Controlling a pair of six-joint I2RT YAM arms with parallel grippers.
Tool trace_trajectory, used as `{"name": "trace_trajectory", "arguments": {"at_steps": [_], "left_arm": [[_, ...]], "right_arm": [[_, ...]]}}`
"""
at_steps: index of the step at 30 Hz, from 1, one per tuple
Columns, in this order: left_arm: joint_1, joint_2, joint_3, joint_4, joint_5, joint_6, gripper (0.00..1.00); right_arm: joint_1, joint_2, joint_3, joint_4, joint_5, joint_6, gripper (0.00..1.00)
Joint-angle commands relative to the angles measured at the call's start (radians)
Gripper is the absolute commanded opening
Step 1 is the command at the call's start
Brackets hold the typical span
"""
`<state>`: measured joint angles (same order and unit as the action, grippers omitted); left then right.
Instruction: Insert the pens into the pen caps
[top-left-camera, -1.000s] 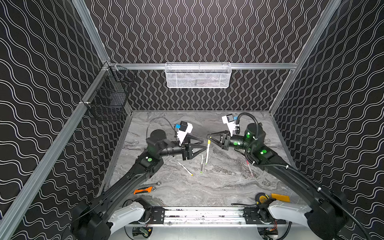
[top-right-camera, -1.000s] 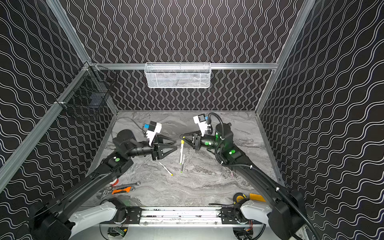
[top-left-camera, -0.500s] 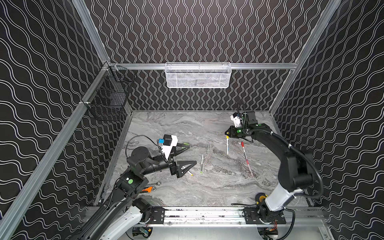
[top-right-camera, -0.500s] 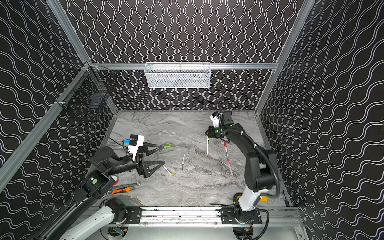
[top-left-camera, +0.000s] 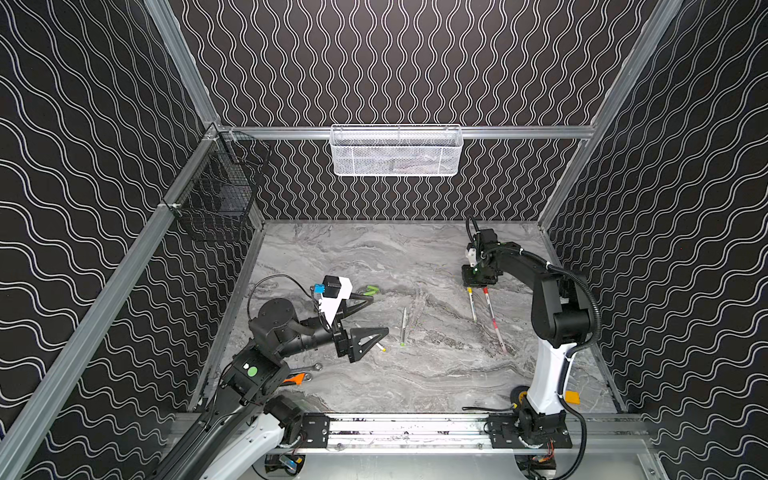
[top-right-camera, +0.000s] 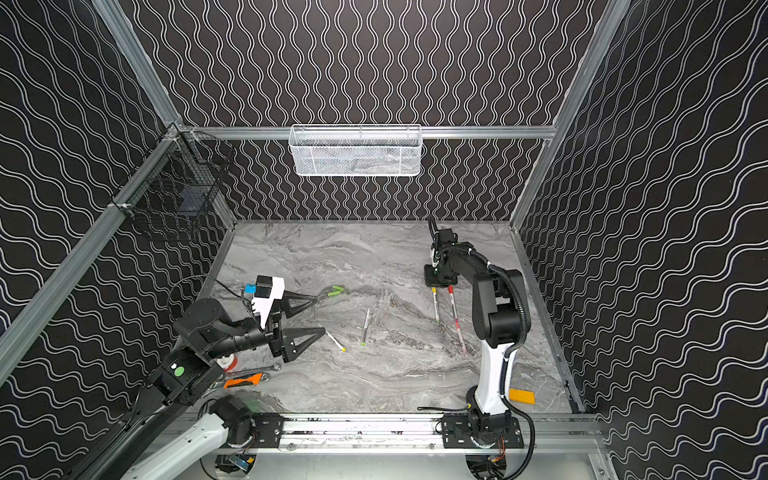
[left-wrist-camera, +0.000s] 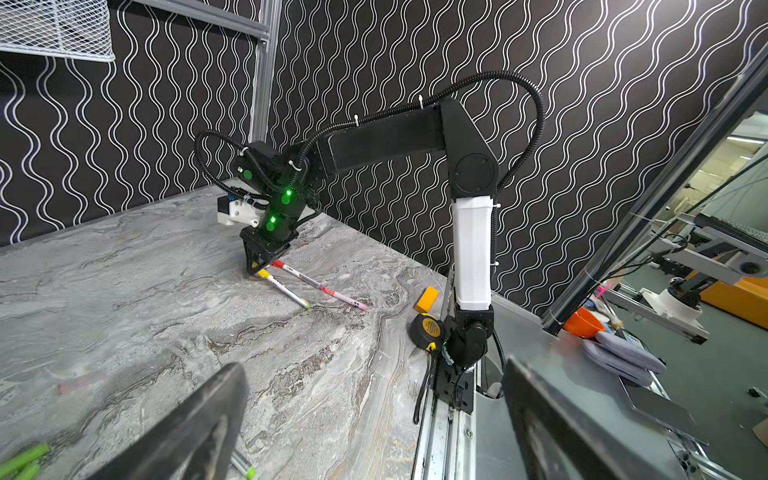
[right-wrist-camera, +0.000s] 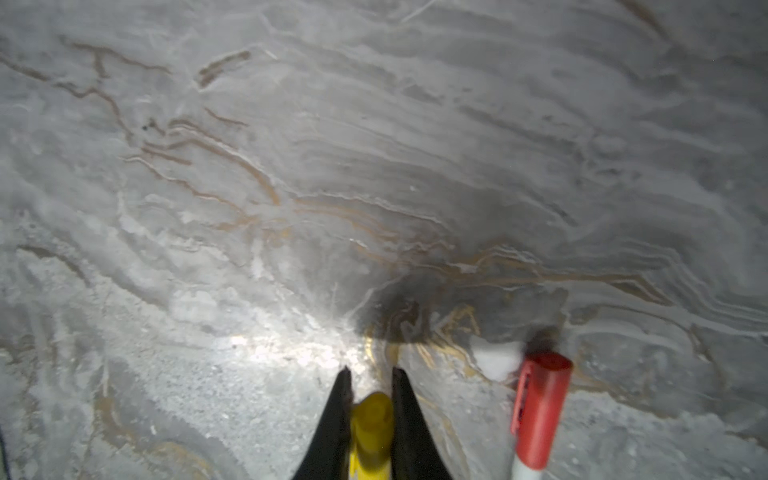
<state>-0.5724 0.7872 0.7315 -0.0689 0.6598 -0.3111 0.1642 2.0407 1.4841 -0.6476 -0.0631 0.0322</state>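
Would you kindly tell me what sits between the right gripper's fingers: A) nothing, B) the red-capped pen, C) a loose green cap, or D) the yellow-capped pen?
D: in the right wrist view the right gripper is shut on the yellow-capped pen, while the red-capped pen lies apart beside it.

You see a matt, marble-patterned table — the red cap and yellow cap look like smooth, glossy plastic.

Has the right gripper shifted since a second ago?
Yes. In both top views the right gripper went rightward: earlier below the white basket, now beyond its right end, shut on the yellow-capped pen.
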Motion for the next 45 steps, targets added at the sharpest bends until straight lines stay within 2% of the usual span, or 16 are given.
{"name": "trace_trajectory", "arguments": {"at_steps": [1,3,8,12,15,18,27,32,36,40,45], "left_arm": [[-0.001,0.012,0.0,0.021,-0.002,0.011,0.99],[0.0,0.012,-0.001,0.023,-0.003,0.01,0.99],[0.001,0.016,-0.006,0.037,0.0,0.004,0.99],[-0.001,0.019,-0.002,0.034,-0.002,0.003,0.98],[0.0,0.016,-0.002,0.029,-0.013,0.003,0.99],[-0.001,0.031,-0.004,0.047,-0.003,-0.001,0.98],[0.001,0.082,-0.001,0.113,0.055,-0.036,0.99],[0.002,0.074,0.004,0.092,0.058,-0.031,0.99],[0.001,0.057,0.002,0.075,0.042,-0.022,0.98],[0.002,0.052,0.0,0.075,0.038,-0.021,0.99],[0.001,0.064,0.0,0.081,0.041,-0.02,0.99]], "right_arm": [[-0.006,-0.003,-0.004,-0.027,0.032,-0.021,0.11],[-0.006,-0.009,-0.007,-0.032,0.042,-0.024,0.16],[-0.006,-0.046,-0.004,-0.049,0.075,-0.031,0.36],[-0.007,-0.119,-0.044,-0.046,0.107,-0.022,0.56],[-0.008,-0.205,-0.13,-0.059,0.137,0.01,0.61],[-0.008,-0.326,-0.3,-0.003,0.102,0.059,0.65],[0.003,-0.456,-0.534,0.034,0.114,0.186,0.65],[0.029,-0.424,-0.528,0.012,0.143,0.22,0.61],[0.031,-0.369,-0.507,-0.013,0.186,0.241,0.55],[0.03,-0.354,-0.494,-0.027,0.224,0.252,0.54],[0.029,-0.408,-0.513,-0.001,0.171,0.222,0.53]]}}
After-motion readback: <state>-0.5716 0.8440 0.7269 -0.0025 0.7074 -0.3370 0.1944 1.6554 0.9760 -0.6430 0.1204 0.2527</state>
